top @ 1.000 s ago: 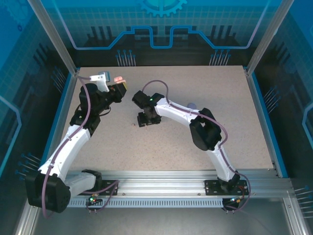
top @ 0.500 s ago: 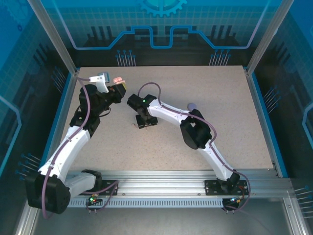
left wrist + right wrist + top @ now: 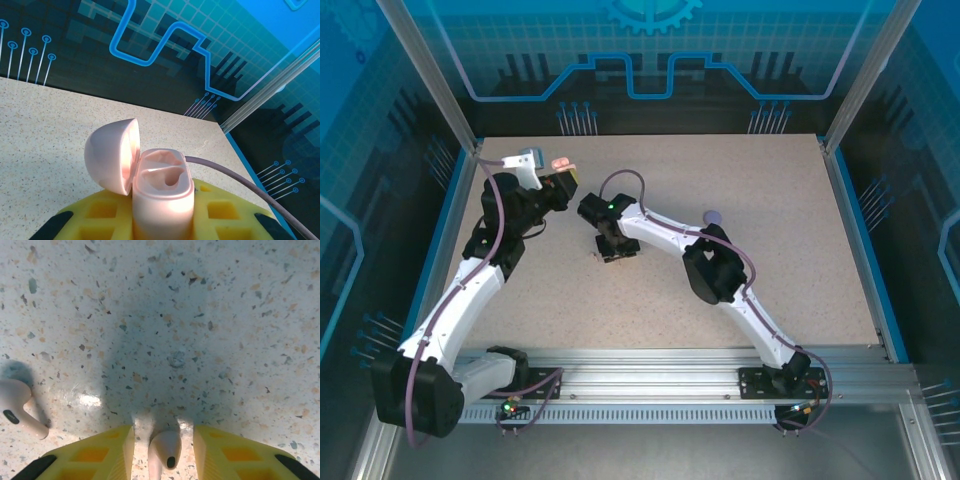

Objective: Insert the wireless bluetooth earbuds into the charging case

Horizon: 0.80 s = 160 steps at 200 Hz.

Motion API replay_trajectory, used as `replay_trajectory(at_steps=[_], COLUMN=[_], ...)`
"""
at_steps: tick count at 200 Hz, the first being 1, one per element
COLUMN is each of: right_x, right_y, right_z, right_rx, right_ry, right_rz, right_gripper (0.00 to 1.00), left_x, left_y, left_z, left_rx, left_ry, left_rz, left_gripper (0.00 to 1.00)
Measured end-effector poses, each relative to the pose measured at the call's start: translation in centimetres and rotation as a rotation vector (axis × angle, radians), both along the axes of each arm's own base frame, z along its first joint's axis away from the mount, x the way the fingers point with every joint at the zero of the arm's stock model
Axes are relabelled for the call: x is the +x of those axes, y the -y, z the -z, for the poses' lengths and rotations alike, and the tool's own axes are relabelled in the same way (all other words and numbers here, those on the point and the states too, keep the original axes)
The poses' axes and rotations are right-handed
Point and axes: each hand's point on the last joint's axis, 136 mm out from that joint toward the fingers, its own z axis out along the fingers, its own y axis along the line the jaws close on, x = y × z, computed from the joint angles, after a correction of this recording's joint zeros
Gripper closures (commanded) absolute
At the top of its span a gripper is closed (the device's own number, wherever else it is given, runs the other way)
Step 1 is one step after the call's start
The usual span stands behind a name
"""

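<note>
**Top view:** L arm reaches to the upper left of the tabletop (image 3: 770,260). L pincer (image 3: 565,172) is clenched on the pink charging case (image 3: 558,162), held off the surface. From here it's just a pink blob, no detail. R arm bends across centre, w/ R pincer (image 3: 617,250) pointing down at the tabletop, left of frame centre. Pale speck (image 3: 595,257) just left of it, too small to name. Small lilac thing (image 3: 713,216) by the R arm's elbow, can't tell what.

**L wrist view:** Sharpens what the top view blurs. Charging case (image 3: 162,195) sits upright btwn the yellow pads (image 3: 100,217) at lower centre, mouth facing up-frame. Lid (image 3: 112,155) is swung open to the left, inner face toward the body. Two moulded wells visible inside. Purple cable (image 3: 240,182) runs to lower right.

**R wrist view:** Close on the speckled tabletop (image 3: 200,315). R pincer (image 3: 163,436) is released. Its yellow fingers (image 3: 95,455) sit at the bottom, either side of the near earbud (image 3: 165,447), pale pink, w/ a gap each side, not touching. Long axis approx up-down in frame, rounded end up-frame, dark spot lower down, lower end cut by the frame edge. Left earbud (image 3: 17,400), also pale pink, lies at the left edge. Bulb is at upper left, stem slants to lower right, dark oval mark on the bulb. The two buds lie apart.
</note>
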Motion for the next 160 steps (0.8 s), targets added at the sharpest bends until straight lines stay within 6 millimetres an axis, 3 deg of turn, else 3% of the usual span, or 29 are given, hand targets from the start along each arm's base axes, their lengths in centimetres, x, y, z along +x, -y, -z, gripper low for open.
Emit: replay_trajectory(at_steps=[160], right_x=[0.10], right_y=[-0.12], right_z=[0.02], right_rx=[-0.021], right_ry=[0.013], right_rz=[0.003], right_gripper=[0.68], left_x=[0.06], left_y=[0.01], left_z=[-0.11], left_rx=[-0.002], left_ry=[0.014], left_rz=[0.000], left_gripper=[1.00])
